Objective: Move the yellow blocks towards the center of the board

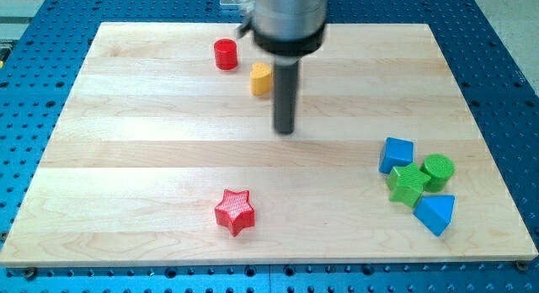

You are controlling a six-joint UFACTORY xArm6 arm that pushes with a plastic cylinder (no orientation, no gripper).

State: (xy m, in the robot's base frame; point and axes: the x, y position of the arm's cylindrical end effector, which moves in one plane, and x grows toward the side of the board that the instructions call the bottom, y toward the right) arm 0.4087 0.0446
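My tip rests just lower right of the small yellow plastic block, upper centre of the wooden counter; no gripper fitted. Risk: pushing from this side drives it outward, toward the red cylinder.

Red cylinder stands just beside yellow block.

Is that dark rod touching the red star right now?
No. My tip is near the board's middle, just right of and below the yellow block, while the red star lies apart, well toward the view's bottom.
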